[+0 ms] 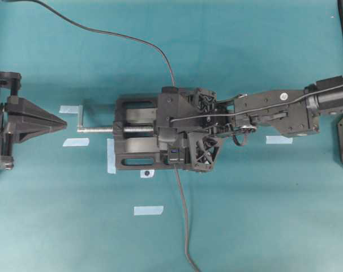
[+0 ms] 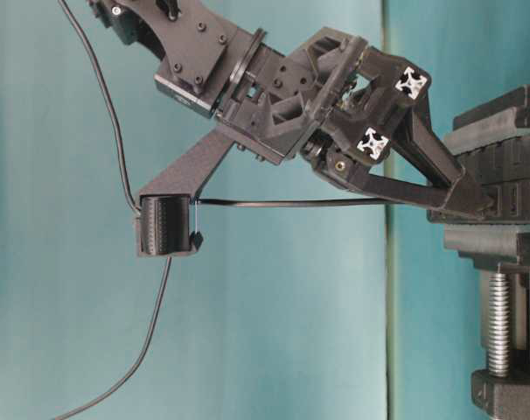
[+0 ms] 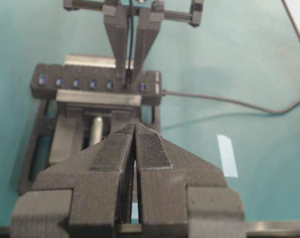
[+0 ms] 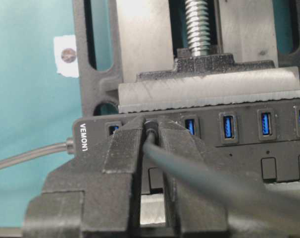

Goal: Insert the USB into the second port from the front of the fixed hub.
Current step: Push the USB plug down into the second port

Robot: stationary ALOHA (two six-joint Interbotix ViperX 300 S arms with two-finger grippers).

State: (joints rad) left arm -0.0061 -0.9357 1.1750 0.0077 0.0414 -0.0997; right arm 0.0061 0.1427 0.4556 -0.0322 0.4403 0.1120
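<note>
Pressing the USB (image 4: pixel 151 130) toward the fixed hub (image 4: pixel 249 148), we hold the plug pinched narrow in our right claw (image 4: pixel 151 148), its cable trailing back between the fingers. The hub sits clamped in the vise (image 1: pixel 138 141) at the middle of the desk (image 1: pixel 262 226), blue ports in a row. The plug tip sits at the second port (image 4: pixel 151 123), beside the end slot near the hub's own cable; how deep it has gone is hidden. Our left claw (image 3: pixel 134 148) waits shut and empty near the desk's left edge. Next we judge a straight push along the port axis, then release.
</note>
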